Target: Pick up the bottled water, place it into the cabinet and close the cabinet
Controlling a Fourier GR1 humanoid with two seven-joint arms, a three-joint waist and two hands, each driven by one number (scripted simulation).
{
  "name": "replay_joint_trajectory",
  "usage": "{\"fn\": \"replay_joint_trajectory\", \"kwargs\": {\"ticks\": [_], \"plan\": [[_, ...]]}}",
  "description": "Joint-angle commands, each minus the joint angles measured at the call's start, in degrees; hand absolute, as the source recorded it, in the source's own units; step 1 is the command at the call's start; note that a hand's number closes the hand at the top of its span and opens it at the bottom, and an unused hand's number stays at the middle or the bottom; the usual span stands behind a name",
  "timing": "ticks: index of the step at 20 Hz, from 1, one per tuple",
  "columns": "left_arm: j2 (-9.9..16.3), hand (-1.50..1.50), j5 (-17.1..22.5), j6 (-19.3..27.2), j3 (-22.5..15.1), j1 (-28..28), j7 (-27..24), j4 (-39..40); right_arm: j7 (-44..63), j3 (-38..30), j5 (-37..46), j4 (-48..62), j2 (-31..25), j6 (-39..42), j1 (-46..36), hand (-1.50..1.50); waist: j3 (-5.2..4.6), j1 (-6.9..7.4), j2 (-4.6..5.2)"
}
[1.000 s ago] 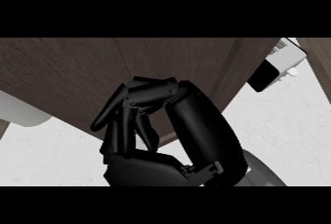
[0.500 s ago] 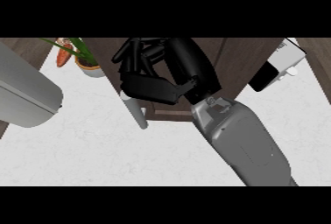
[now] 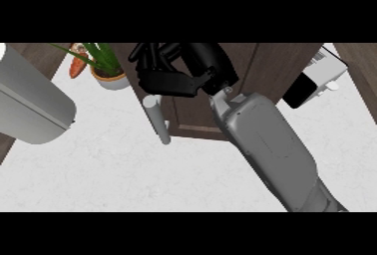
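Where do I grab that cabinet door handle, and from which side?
Take the pale bar handle around its middle, coming from the counter side in front. It runs long and slim, standing off the dark door, so fingers can likely wrap behind it. The right hand is just above.

Lit evenly and softly from overhead, with no harsh glare anywhere. Showed only faint sheen along the grey forearm (image 3: 269, 144) and on the pale cabinet handle (image 3: 157, 119). Left the black right hand (image 3: 180, 69) almost featureless against the dark wood cabinet door (image 3: 258, 69). Cast weak, diffuse shadows on the white counter (image 3: 147, 179).
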Motion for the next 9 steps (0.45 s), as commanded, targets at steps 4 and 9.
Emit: {"fn": "replay_joint_trajectory", "kwargs": {"ticks": [4,9], "plan": [[0.04,1.50,1.28,-0.30,0.26,-0.06,1.35,-1.71,-3.76,-5.59,1.91,13.80,-4.08,-1.72,-2.41,1.50,0.16,0.64,2.80],[-0.17,1.50,1.01,0.68,-0.20,-3.87,2.42,-0.41,-5.79,-4.64,2.15,16.68,-2.03,-2.14,-3.16,1.50,0.08,0.16,3.10]]}}
